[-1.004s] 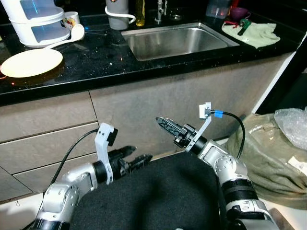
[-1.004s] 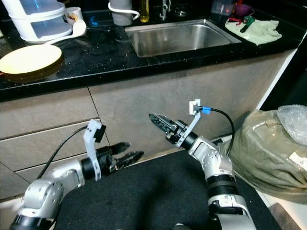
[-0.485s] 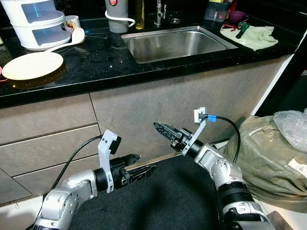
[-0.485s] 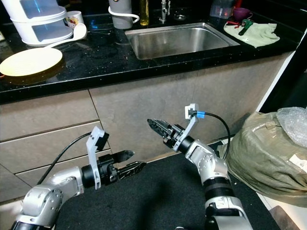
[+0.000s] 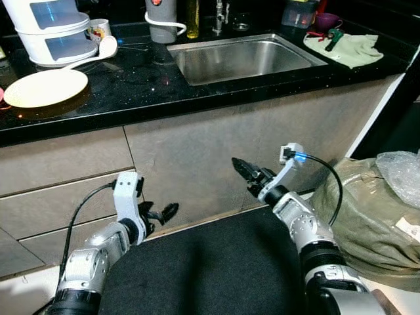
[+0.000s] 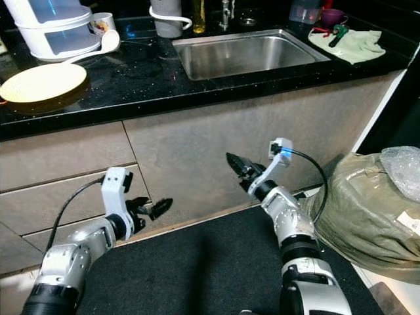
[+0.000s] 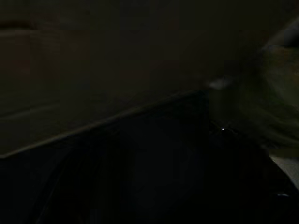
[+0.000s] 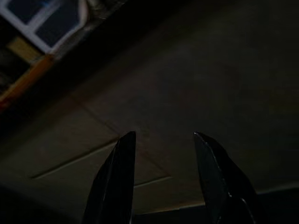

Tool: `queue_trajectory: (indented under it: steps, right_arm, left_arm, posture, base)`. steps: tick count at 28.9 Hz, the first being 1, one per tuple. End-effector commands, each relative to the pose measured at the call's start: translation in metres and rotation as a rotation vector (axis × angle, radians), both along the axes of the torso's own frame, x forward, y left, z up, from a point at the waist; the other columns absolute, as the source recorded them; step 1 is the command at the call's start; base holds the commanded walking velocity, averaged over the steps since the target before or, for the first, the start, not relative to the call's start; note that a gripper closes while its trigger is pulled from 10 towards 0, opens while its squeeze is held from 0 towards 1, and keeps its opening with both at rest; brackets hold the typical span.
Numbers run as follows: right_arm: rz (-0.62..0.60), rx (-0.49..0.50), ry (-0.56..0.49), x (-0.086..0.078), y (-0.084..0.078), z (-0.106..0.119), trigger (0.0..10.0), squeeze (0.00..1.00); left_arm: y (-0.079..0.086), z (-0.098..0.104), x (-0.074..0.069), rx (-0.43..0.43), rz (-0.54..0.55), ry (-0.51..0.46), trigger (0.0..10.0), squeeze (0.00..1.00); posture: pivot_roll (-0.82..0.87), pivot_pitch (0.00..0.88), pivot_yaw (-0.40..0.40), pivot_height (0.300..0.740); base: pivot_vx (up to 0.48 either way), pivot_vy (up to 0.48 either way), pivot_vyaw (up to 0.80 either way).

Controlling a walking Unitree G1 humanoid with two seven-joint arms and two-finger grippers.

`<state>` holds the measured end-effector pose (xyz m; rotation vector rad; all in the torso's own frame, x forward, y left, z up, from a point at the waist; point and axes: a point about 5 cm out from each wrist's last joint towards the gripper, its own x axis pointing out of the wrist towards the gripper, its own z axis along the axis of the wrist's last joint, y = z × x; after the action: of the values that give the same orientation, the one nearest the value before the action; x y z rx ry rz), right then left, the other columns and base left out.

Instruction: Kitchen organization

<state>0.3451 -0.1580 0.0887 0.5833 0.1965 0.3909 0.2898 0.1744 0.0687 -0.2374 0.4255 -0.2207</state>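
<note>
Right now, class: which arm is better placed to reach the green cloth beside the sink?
Right, probably. The right tool is raised higher, on the green cloth's side; the left tool sits low, across from it.

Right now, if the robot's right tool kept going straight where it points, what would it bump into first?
Probably the grey cabinet front under the counter. The right tool is open and aims up at that panel, with nothing between them, though the gap is hard to judge.

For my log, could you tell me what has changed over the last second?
The left gripper drew back toward the robot's left; the right gripper shifted slightly to the right. Neither took hold of anything. The yellow plate and the green cloth stayed on the counter.
</note>
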Motion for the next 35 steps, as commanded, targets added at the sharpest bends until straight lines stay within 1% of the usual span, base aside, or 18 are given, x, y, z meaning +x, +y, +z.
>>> queue_trajectory:
  steps: [1,2,4,8,12,17,19,20,25,26,35]
  right_arm:
    - [-0.022,-0.020,0.007,0.002,-0.001,-0.001,10.0,0.00]
    - [-0.032,-0.040,0.018,0.001,-0.001,-0.004,10.0,0.00]
    - [-0.028,-0.070,0.024,0.000,0.000,-0.008,10.0,0.00]
    - [-0.016,-0.090,0.030,-0.002,0.004,-0.012,10.0,0.00]
    - [0.026,-0.151,0.029,-0.002,0.010,-0.015,10.0,0.00]
    - [0.071,-0.179,0.023,-0.003,0.014,-0.017,10.0,0.00]
    - [0.088,-0.219,0.030,-0.004,0.015,-0.020,10.0,0.00]
    - [0.097,-0.255,0.036,-0.003,0.016,-0.021,10.0,0.00]
    - [0.117,-0.285,0.036,-0.003,0.017,-0.022,10.0,0.00]
    - [0.123,-0.305,0.033,-0.003,0.017,-0.022,10.0,0.00]
    - [0.140,-0.303,0.044,-0.003,0.017,-0.025,10.0,0.00]
  left_arm:
    - [0.011,-0.003,0.002,0.059,0.104,-0.002,10.0,0.00]
    - [0.015,-0.005,0.004,0.083,0.182,-0.009,10.0,0.00]
    - [0.015,-0.006,0.004,0.101,0.201,-0.006,10.0,0.00]
    - [0.014,-0.006,0.005,0.116,0.210,-0.013,10.0,0.00]
    - [0.012,-0.009,0.005,0.123,0.208,-0.015,10.0,0.00]
    - [0.009,-0.011,0.007,0.145,0.207,-0.025,10.0,0.00]
    - [0.008,-0.011,0.008,0.154,0.197,-0.043,10.0,0.00]
    - [0.007,-0.010,0.009,0.148,0.196,-0.064,10.0,0.00]
    - [0.010,-0.007,0.012,0.139,0.220,-0.099,10.0,0.00]
    - [0.010,-0.006,0.012,0.140,0.228,-0.107,10.0,0.00]
    - [0.008,-0.007,0.012,0.124,0.222,-0.143,10.0,0.00]
  posture:
    - [0.02,0.000,-0.025,0.732]
    - [0.02,0.000,-0.025,0.732]
    - [0.02,0.000,-0.026,0.732]
    - [0.02,0.000,-0.027,0.732]
    - [0.02,0.000,-0.027,0.732]
    - [0.02,0.000,-0.030,0.732]
    - [0.02,0.000,-0.033,0.732]
    - [0.02,0.000,-0.035,0.732]
    - [0.02,0.000,-0.036,0.732]
    - [0.02,0.000,-0.037,0.732]
    - [0.03,0.000,-0.045,0.732]
  base:
    - [0.000,0.000,0.00]
    - [0.000,0.000,0.00]
    - [0.000,0.000,0.00]
    - [0.000,0.000,0.00]
    - [0.000,0.000,0.00]
    - [0.000,0.000,0.00]
    - [0.000,0.000,0.80]
    - [0.000,0.000,0.80]
    - [0.000,0.000,0.80]
    - [0.000,0.000,0.80]
    - [0.000,0.000,0.71]
